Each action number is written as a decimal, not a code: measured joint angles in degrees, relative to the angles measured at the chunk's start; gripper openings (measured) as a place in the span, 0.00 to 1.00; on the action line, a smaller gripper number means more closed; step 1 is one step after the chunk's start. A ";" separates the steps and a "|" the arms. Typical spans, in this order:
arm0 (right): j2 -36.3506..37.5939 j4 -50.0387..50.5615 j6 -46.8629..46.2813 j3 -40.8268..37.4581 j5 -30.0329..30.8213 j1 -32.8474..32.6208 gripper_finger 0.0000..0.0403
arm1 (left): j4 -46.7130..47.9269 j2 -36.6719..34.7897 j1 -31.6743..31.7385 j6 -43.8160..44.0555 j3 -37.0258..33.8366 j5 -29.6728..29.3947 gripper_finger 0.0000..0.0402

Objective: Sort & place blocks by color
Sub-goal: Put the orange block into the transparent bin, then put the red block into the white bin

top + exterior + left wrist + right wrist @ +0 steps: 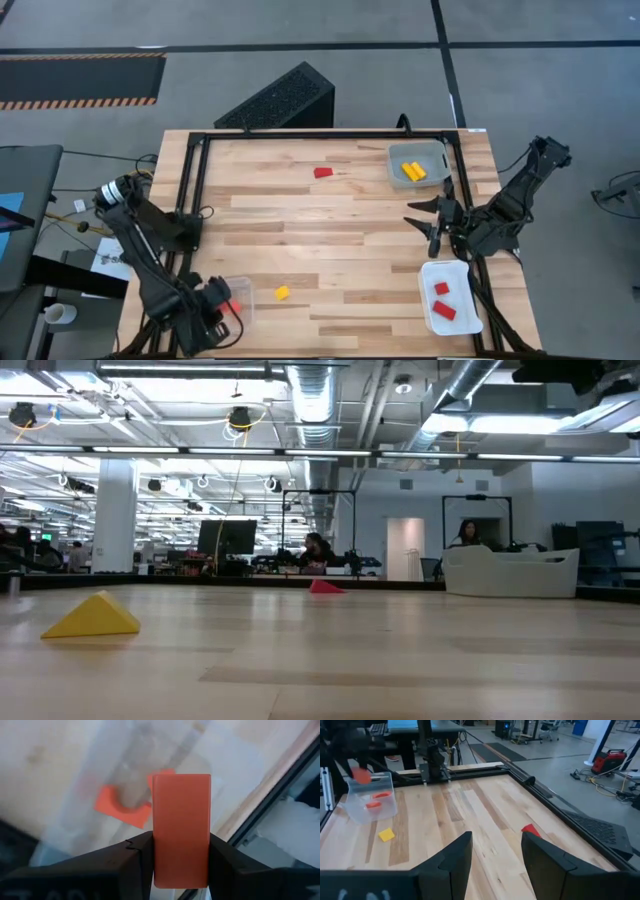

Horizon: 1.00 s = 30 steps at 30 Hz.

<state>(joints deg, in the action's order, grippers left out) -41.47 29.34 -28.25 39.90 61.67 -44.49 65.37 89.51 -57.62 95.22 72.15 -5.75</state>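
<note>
My left gripper [181, 845] is at the table's near left corner [222, 303], shut on an orange bar block [181, 805] above a clear tray [225, 765]. An orange arch block [120, 806] lies in that tray. My right gripper [496, 845] hovers open near the table's right side [432, 222], touching nothing. A loose red block [323, 172] rests on the far middle of the table. A loose yellow block [283, 293] lies by the left tray and shows as a wedge in the low view [92, 618]. My left gripper pinches the orange bar block between its two fingers, one on each long side of its lower half [181, 865]. The bar runs along the fingers and sticks out past their tips. It is lifted clear above the clear tray.
A grey tray [437, 157] at the far right holds two yellow blocks [413, 171]. A white tray [452, 325] at the near right holds two red blocks [443, 300]. A black frame rail [300, 133] borders the table. People sit far off in the room behind.
</note>
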 joint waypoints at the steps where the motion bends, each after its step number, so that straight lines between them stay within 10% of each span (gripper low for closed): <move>1: -0.02 0.02 0.03 0.00 0.06 0.00 0.48 | -2.79 -0.06 -0.44 0.29 -1.97 0.09 0.27; 20: -0.12 -2.21 4.83 0.00 1.64 0.00 0.48 | -26.10 0.39 -1.19 -8.95 -17.08 2.30 0.30; 30: -0.13 -2.07 4.94 -0.01 1.60 0.00 0.48 | -23.56 0.57 -0.77 -6.56 -17.08 6.23 0.55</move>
<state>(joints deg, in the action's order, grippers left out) -41.60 27.27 -23.31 39.89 63.26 -44.49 41.81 90.08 -58.39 88.66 55.07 0.47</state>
